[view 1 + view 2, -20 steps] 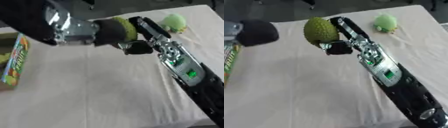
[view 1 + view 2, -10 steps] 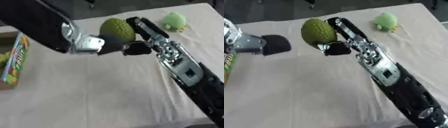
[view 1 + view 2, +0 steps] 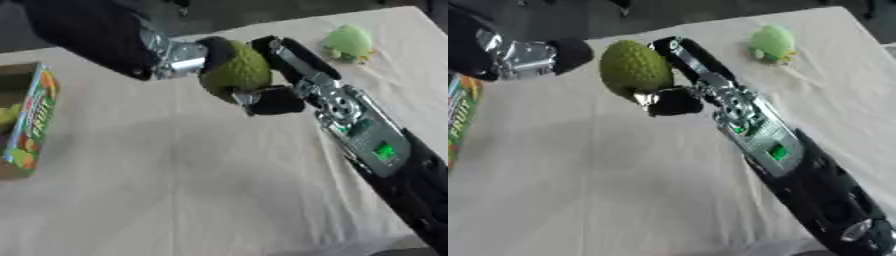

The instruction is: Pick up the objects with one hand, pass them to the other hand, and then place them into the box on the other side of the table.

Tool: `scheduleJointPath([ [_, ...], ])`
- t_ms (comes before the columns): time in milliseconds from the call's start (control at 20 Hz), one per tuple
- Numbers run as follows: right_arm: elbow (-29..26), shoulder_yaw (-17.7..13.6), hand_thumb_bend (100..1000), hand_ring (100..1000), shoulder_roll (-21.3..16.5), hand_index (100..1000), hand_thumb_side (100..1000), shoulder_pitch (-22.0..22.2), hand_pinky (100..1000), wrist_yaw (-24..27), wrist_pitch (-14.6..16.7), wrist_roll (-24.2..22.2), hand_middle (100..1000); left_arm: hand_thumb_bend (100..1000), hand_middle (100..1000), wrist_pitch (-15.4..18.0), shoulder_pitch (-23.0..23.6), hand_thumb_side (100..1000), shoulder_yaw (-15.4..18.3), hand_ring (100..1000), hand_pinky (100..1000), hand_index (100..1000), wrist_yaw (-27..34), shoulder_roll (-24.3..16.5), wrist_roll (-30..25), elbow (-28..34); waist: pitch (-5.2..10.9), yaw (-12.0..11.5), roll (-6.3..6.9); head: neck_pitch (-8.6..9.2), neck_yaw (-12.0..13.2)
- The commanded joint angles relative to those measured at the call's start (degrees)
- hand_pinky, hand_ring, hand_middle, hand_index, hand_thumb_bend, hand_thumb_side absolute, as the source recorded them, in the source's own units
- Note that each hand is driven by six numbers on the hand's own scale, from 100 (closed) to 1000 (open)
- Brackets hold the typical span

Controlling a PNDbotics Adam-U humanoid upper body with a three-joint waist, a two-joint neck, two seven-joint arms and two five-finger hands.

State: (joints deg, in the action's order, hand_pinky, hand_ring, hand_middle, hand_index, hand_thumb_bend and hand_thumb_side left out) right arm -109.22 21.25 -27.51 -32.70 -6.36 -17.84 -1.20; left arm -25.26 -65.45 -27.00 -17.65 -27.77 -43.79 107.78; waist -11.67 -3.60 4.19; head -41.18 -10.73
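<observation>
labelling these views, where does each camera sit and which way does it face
Left eye view: in the head, looking down at the table; left hand and right hand meet at the green fruit.
Right eye view: same head, shifted sideways; the left hand looks apart from the fruit.
Both share the fruit, box, green toy.

The left hand point(image 3: 188, 52) is plainly visible: in the left eye view its fingers show in front of the bumpy green fruit point(image 3: 633, 70), so whether they touch it cannot be told, and its arm is cut off by the top edge. The right hand point(image 3: 677, 75) shows only a thumb and the backs of its fingers against the fruit; its palm side is concealed. The box point(image 3: 24, 120) is cut by the left edge, its word FRUIT still readable. The small green toy point(image 3: 772, 43) is too blurred to identify
</observation>
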Motion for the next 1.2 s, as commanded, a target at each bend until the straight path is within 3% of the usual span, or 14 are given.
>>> scheduleJointPath([
  [50,-2.74,-0.18,100,547,-1.3,500,100,-0.63,720,0.49,-0.58,-0.38,336,422,764,-0.11,-0.93,569,-0.71,789,737,824,-0.73,0.23,-1.37,-2.18,1.38,-0.02,-0.19,0.28,0.17],
  [250,-3.75,0.5,100,547,-1.4,501,100,-0.76,720,-0.03,-0.98,-1.22,337,435,767,1.0,-1.3,565,-1.76,792,741,826,-2.05,1.11,-4.24,-4.66,1.4,0.01,-0.19,0.25,0.16],
  [300,-3.82,0.62,100,547,-1.34,501,100,-0.78,720,-0.13,-1.07,-1.34,337,406,766,1.2,-1.29,538,-1.96,792,741,825,-2.34,1.31,-5.13,-5.3,1.41,0.02,-0.19,0.27,0.13],
  [350,-3.93,0.73,100,548,-1.32,501,100,-0.8,721,-0.23,-1.1,-1.39,337,366,763,1.31,-1.27,456,-2.03,790,739,819,-2.61,1.49,-5.93,-5.94,1.41,0.03,-0.2,0.28,0.14],
  [400,-4.15,0.85,100,548,-1.32,501,100,-0.82,721,-0.32,-1.07,-1.48,337,375,762,1.31,-1.23,446,-1.93,790,738,817,-2.9,1.63,-6.38,-6.52,1.4,0.04,-0.19,0.28,0.18],
  [500,-4.62,0.94,100,547,-1.26,500,100,-0.83,720,-0.31,-1.06,-1.6,336,425,760,1.28,-1.01,501,-1.68,789,738,815,-3.24,1.89,-6.5,-7.52,1.39,0.08,-0.19,0.22,0.19],
  [850,-5.36,1.04,100,546,-1.31,499,100,-1.12,718,1.07,-0.61,-1.33,335,339,774,3.56,-0.19,483,-2.17,803,748,824,-1.99,2.13,-7.4,-10.36,1.28,0.25,-0.14,0.22,0.09],
  [1000,-5.37,1.27,100,546,-1.28,499,100,-1.46,718,1.26,-0.14,-1.69,335,394,796,6.03,0.14,414,-2.93,818,764,843,-1.06,2.06,-8.08,-11.21,1.26,0.29,-0.12,0.56,-0.05],
  [1200,-5.37,1.54,100,546,-1.29,499,100,-1.82,718,1.4,0.26,-2.23,335,519,798,8.85,0.41,395,-3.07,822,770,848,-2.04,2.17,-8.17,-11.93,1.25,0.32,-0.13,0.87,-0.21],
])
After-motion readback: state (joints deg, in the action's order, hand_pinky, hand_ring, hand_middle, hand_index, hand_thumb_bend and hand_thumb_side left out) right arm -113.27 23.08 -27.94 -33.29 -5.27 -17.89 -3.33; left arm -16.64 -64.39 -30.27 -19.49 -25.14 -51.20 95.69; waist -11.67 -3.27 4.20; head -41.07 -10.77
